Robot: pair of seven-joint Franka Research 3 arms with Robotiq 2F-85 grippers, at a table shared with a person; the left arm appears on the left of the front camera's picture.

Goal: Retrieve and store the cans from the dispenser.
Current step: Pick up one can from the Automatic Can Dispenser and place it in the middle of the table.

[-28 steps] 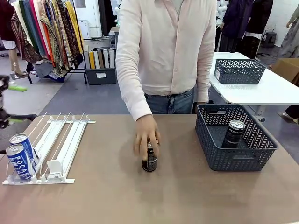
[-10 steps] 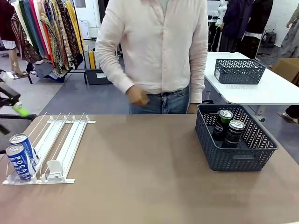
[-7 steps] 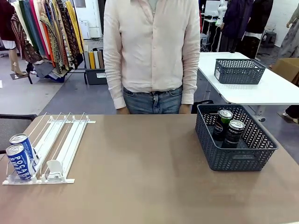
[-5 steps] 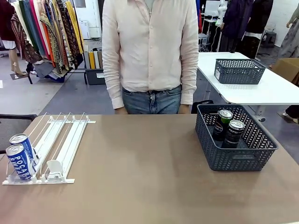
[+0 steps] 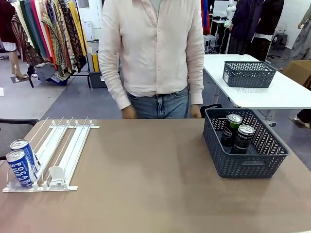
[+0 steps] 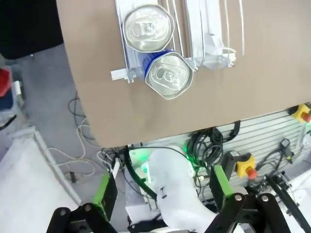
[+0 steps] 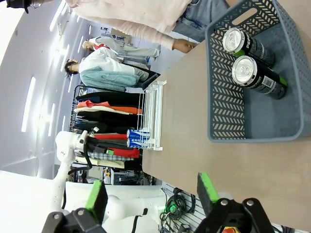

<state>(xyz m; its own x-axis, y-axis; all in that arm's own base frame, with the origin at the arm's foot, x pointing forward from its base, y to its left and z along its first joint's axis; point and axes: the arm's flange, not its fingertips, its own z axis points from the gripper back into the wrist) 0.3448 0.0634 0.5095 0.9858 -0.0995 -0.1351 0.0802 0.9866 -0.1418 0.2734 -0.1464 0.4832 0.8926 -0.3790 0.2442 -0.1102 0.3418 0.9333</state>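
While left pincer (image 6: 161, 188) and right pincer (image 7: 151, 191) gape empty, two blue cans (image 5: 19, 162) stand in dispenser (image 5: 68, 145) at left edge of surface (image 5: 146, 194), two black cans (image 5: 238, 133) in basket (image 5: 252, 167) near right edge

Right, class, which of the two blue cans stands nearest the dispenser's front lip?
The front blue can, its white lettering fully showing; the other blue can stands right behind it, partly hidden, in the same dispenser lane.

Your front view looks across the table (image 5: 146, 204) from the robot's side toward the person (image 5: 155, 48). Your left wrist view looks straight down from well above the front end of the dispenser (image 6: 197, 29). Your right wrist view, rolled sideways, overlooks the basket (image 7: 228, 111) from nearby. All three share the dispenser.
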